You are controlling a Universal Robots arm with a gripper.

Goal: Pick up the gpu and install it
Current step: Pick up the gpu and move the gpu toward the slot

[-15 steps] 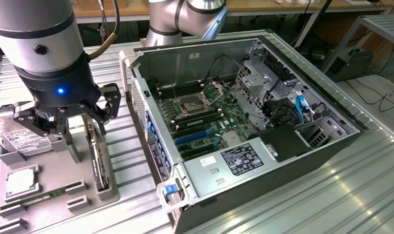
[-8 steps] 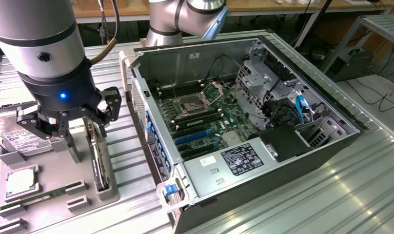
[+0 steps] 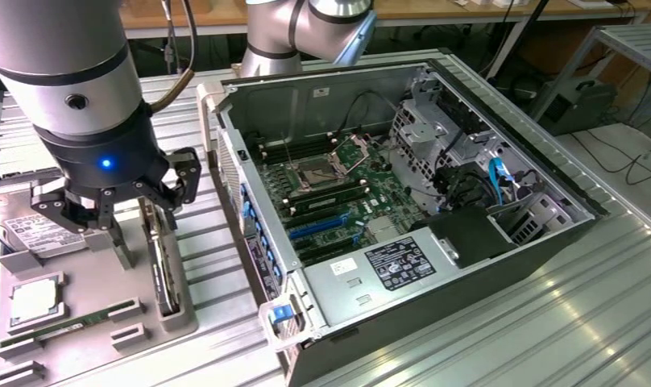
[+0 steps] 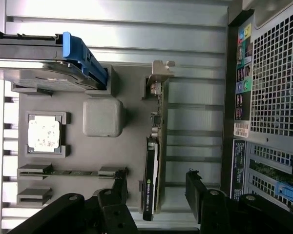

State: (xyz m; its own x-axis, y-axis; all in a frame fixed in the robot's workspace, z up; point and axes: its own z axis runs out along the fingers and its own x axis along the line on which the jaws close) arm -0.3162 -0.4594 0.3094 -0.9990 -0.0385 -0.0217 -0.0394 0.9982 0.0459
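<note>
A robotics lab or workshop: an industrial arm [image 3: 62, 81] over a slotted aluminium surface [image 3: 583, 322] carrying an open computer case [image 3: 466, 330] and grey parts fixture [image 3: 87, 278], with wooden benches [image 3: 444, 10] and loose cables [image 3: 615, 157] far behind.

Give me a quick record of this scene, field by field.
end effector: open, straddling the gpu, not clamped on it
gpu: standing on edge in a slot of the grey tray
tray also holds: hard drive, processor, memory stick
computer case: side open, beside the tray on the exterior view's right
</note>
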